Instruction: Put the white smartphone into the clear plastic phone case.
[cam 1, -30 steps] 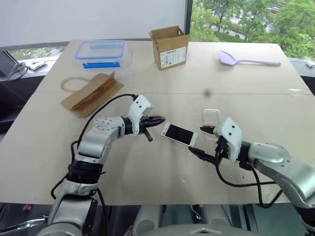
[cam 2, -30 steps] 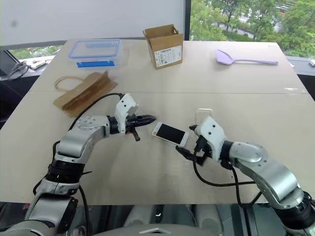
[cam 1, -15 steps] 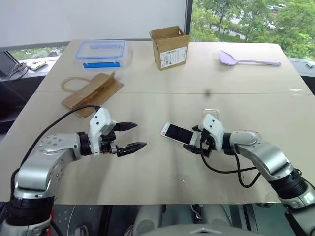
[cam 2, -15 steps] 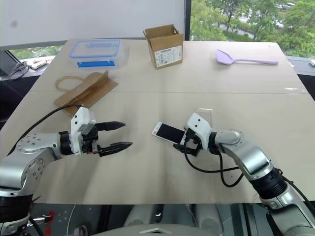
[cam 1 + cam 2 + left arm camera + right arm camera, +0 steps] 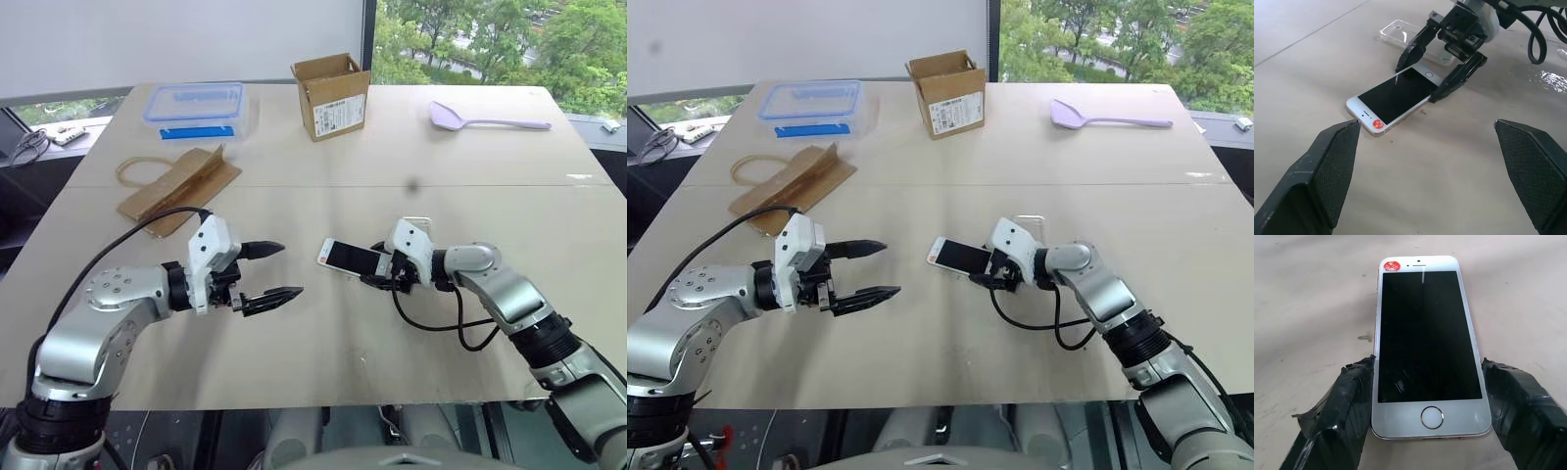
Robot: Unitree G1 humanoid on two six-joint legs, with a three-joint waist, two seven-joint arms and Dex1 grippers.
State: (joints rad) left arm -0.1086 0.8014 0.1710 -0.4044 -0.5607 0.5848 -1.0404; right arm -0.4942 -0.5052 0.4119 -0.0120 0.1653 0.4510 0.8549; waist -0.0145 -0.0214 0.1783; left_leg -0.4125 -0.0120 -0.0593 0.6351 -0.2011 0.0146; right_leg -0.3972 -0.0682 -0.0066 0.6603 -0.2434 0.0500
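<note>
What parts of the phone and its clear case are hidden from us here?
- Case: in the left wrist view the right gripper covers part of it; in the head views it is only a faint outline behind that gripper.
- Phone: its back and underside face the table in every view.
- Right wrist view: whether the fingers press the phone's edges cannot be told.

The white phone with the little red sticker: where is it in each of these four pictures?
Left eye view: white smartphone at table centre, in front of the right claw.
Right eye view: centre, slightly left.
Left wrist view: middle, angled, clear plastic phone case behind it.
Right wrist view: lengthwise, between the black fingers.
Shared landmark: the red sticker at its far end.
</note>
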